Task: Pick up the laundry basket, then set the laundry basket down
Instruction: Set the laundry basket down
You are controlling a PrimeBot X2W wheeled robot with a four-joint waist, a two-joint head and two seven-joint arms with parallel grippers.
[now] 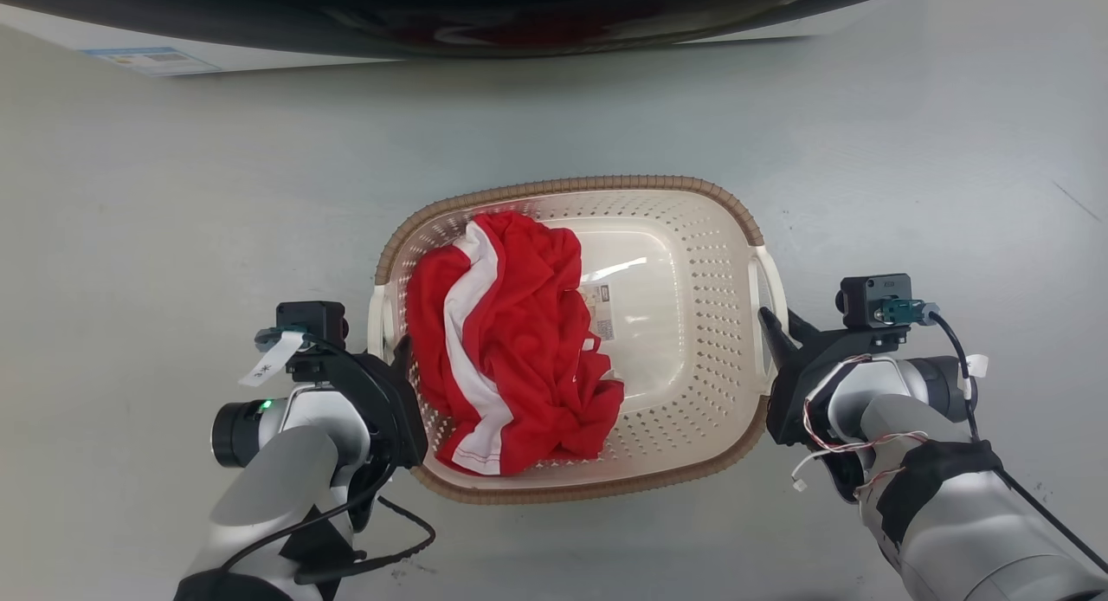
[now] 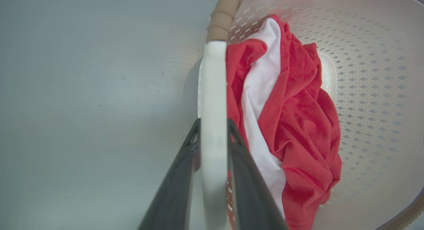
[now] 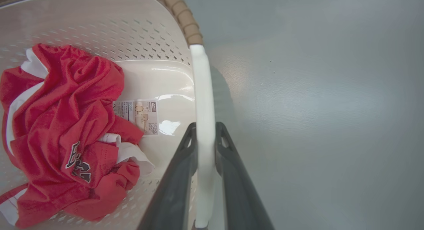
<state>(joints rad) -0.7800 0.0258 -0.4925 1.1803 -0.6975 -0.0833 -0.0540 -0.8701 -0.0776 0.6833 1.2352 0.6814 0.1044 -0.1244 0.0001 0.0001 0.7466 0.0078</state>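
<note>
Grey, smooth floor (image 1: 173, 194) spreads under everything. Nearest in the head view are the two pale forearms, and each ends at one short side of the laundry basket (image 1: 571, 185), which sits between them in the middle of the floor. The left gripper (image 1: 402, 352) is at the white left handle (image 1: 376, 319) and the right gripper (image 1: 772, 324) is at the white right handle (image 1: 770, 276). From the head it is hard to judge the grip. The wrist views settle it: in the left wrist view the two dark fingers (image 2: 179, 177) press on either side of the white handle bar, and the right wrist view shows the same, fingers (image 3: 232, 177) closed against the bar from both sides. Whether the basket rests on the floor or hangs just above it I cannot tell. Inside lies a crumpled red and white garment (image 1: 511, 341), heaped toward the left half and touching the left wall. The bare bottom beside it carries a small label (image 1: 600, 311). The right wrist view adds dark lettering (image 3: 78, 162) on a fold of the garment and shows the label's print, too small to read. Beyond the perforated far wall runs the brown woven-look rim. Farther still, along the top of the head view, are a dark rounded body (image 1: 485, 12) and a white panel (image 1: 69, 34) with a blue sticker.
</note>
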